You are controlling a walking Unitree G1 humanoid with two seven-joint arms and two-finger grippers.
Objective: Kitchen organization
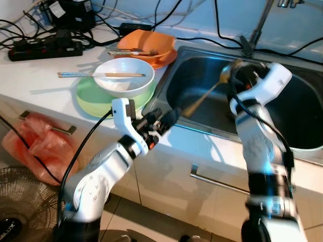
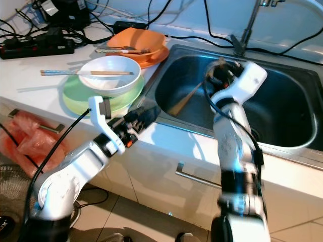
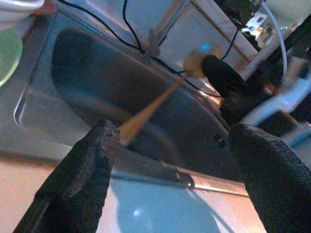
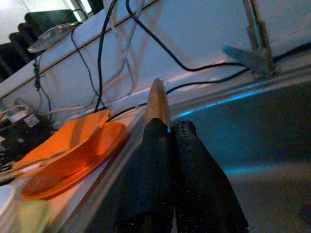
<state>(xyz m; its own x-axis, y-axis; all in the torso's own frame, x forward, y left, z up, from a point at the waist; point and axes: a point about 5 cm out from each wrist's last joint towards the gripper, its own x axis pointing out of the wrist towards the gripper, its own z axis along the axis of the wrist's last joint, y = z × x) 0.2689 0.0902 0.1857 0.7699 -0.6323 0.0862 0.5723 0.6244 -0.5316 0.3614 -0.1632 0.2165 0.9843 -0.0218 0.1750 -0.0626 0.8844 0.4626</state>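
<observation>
Left eye view shows a wooden spoon held over the sink, its bowl end up by the right gripper and its handle slanting down toward the sink's near left corner. The right wrist view has that gripper's fingers pressed together around the spoon, the wooden tip sticking out past them, so the grip is near the bowl end, which leaves the long handle free. The left gripper waits at the sink's near left edge with its fingers spread wide, and in the left wrist view the handle's lower end sits between them without touching. That looks like a handover being lined up. Left of the sink on the worktop stand a white bowl with chopsticks across it, nested on a green plate, and farther back an orange bowl.
</observation>
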